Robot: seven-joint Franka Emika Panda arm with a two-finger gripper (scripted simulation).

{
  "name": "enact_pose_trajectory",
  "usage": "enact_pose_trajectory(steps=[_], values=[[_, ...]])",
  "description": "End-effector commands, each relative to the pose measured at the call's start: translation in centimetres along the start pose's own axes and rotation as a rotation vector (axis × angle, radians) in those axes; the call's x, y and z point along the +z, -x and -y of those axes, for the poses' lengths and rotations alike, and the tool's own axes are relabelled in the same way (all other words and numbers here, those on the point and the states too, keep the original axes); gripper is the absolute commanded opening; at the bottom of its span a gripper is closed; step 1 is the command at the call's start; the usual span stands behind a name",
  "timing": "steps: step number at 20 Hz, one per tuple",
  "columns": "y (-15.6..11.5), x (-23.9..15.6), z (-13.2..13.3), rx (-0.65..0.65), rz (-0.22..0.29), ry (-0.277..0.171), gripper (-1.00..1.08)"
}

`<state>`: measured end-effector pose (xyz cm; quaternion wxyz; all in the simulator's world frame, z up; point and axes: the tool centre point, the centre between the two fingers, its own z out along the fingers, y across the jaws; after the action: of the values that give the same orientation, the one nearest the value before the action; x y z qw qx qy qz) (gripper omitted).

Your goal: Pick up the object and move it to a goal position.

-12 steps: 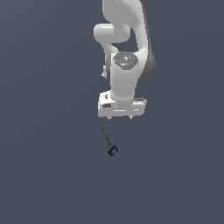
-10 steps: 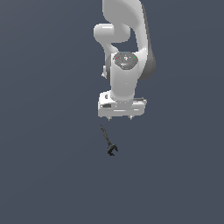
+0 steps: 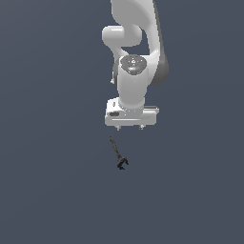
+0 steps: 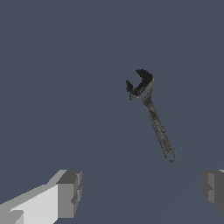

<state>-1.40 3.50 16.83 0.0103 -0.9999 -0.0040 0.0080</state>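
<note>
Claw [image 3: 131, 127] spread wide, grasping nothing: wrist view shows 2 fingers [image 4: 68, 192] far apart with bare worktop [image 3: 47, 190] between. My read: it's spread like this to drop over the tool, pick not yet started. The object [image 3: 117, 153], a slim wrench-like tool [image 4: 151, 114], lies flat on the worktop, forked black head pointing away from the arm. In the exterior view it sits just below the claw, slightly toward the exterior view's left, clear of both fingers. Next needs descent plus alignment across the shaft.
</note>
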Motion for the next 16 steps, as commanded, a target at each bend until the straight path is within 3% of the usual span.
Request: enact_pose_trajectory(steps=[1, 9, 16], values=[[0.1, -0.1, 0.0, 0.006, 0.001, -0.002, 1.0], [-0.6, 1.4, -0.8, -0.035, -0.002, 0.004, 1.0], [-2.0, 5.3, -2.8, -0.132, -0.007, 0.014, 1.0]])
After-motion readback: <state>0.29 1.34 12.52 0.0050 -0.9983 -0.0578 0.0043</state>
